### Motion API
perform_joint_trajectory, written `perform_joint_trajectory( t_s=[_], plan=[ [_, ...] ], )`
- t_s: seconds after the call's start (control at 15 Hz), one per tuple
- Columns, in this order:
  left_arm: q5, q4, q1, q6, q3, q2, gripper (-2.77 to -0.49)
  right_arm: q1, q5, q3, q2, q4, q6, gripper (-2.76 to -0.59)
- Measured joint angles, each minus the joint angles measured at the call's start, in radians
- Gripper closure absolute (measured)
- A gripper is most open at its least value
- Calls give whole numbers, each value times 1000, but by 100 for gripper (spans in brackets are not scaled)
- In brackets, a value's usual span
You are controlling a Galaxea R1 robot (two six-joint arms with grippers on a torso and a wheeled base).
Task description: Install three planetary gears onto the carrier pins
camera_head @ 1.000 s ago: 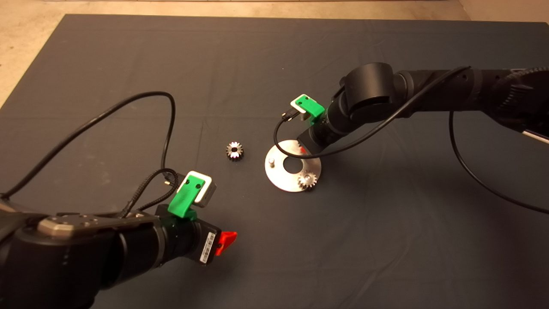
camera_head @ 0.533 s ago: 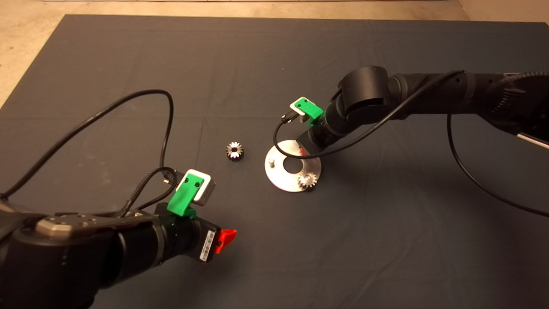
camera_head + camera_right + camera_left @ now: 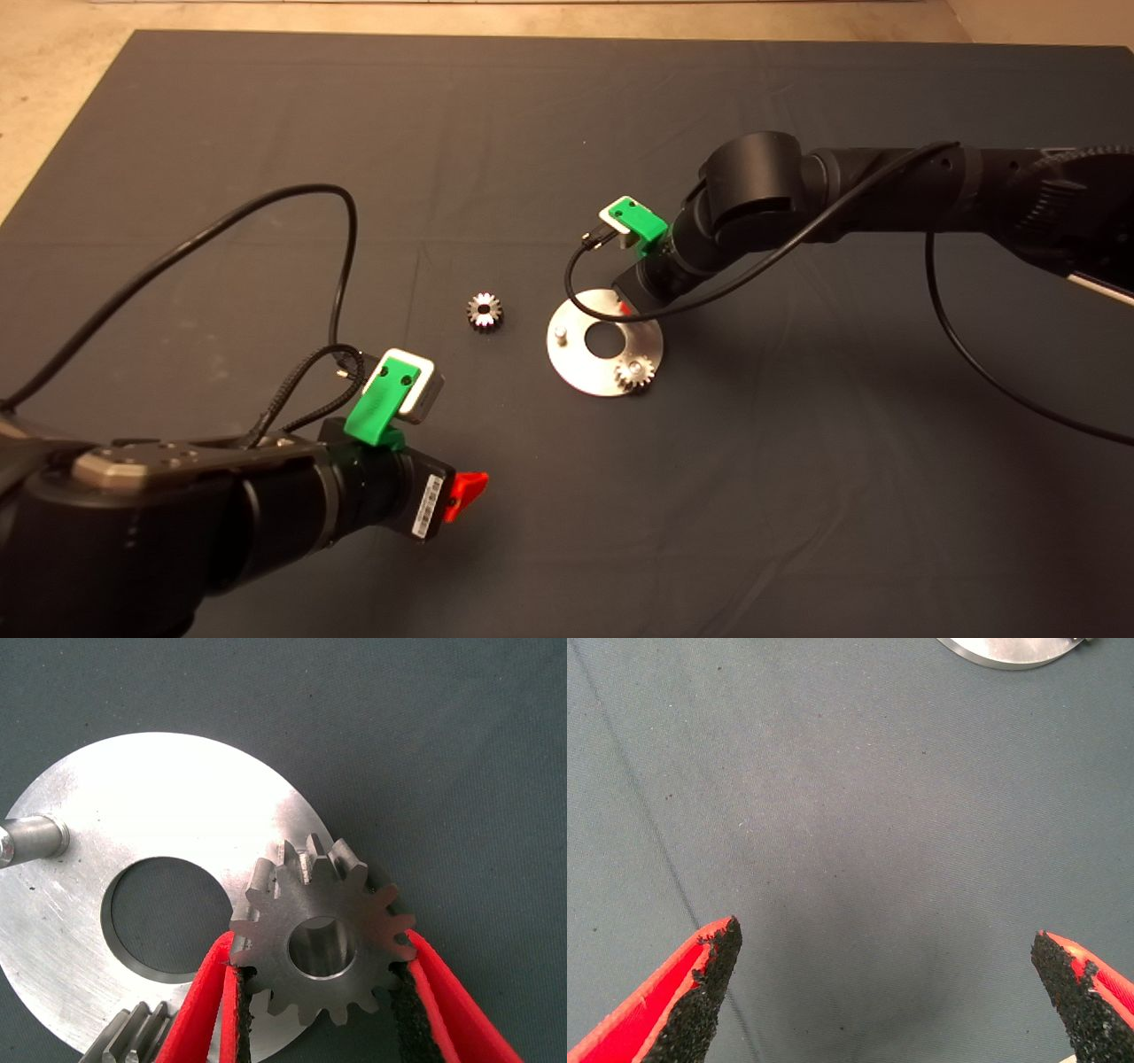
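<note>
Right wrist view: a planetary gear is held clamped between the right gripper fingers over the carrier disc at frame centre, its bore seemingly above a pin, so lowering is judged next, while the spread-open left gripper waits empty.

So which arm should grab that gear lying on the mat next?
Probably the left. Its end effector is open and holds nothing, on the loose gear's side. The right end effector is shut on another gear over the disc.
</note>
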Motion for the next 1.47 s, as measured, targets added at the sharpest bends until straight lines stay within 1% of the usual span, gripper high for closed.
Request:
perform_joint_trajectory(
  t_s=[0.13, 0.4, 0.53, 0.73, 1.0, 1.47],
  plan=[
    [0, 1, 0, 0, 0, -1, -236, 1, 0, -9, 6, 0, 0, -84],
    [0, 3, 0, 0, 0, -3, -236, 3, 6, -13, 8, 1, 0, -83],
    [0, 3, 0, 0, 0, -2, -236, 2, 5, -15, 11, 1, 0, -83],
    [0, 3, 0, 0, 0, -3, -236, 0, 7, -17, 13, 2, 0, -84],
    [0, 5, 0, 0, 0, -3, -236, 0, 4, -17, 14, 2, 0, -84],
    [0, 7, 0, 0, 0, -3, -236, 0, 5, -17, 14, 2, 0, -84]
  ],
)
